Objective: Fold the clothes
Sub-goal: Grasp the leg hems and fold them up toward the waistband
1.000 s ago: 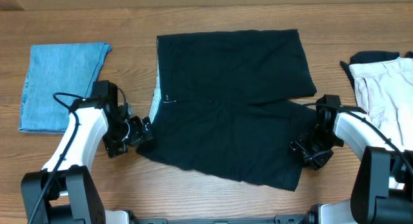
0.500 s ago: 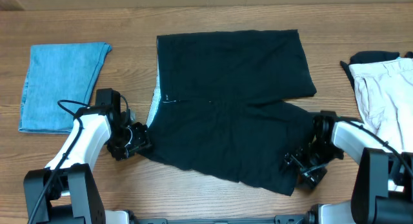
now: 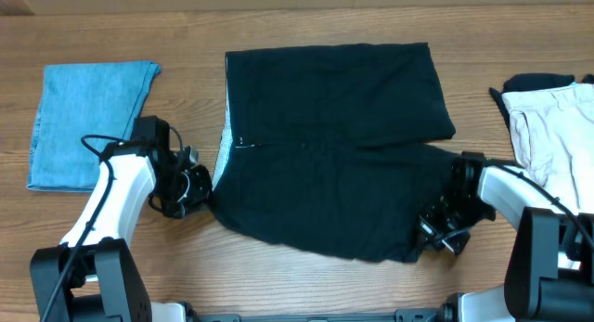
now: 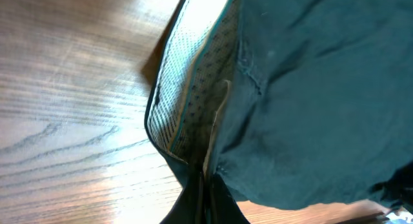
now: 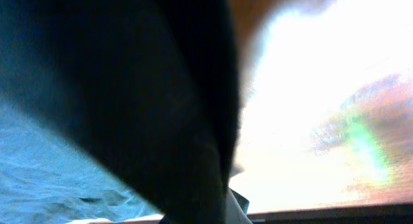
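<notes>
The black garment (image 3: 334, 146), limp and matte, lies spread at the centre of the table (image 3: 306, 20), between the folded light-blue denim piece (image 3: 88, 122) at 9 o'clock and the beige piece (image 3: 552, 136) at 3 o'clock. The left gripper (image 3: 198, 186) is clenched on its edge at 8 o'clock, and the right gripper (image 3: 438, 231) on its corner at 4 o'clock. The left wrist and overhead views show the pale dotted lining (image 4: 184, 104) inside the turned edge, while the right wrist view gives blurred black cloth pressed close and the bright table top beside it.
</notes>
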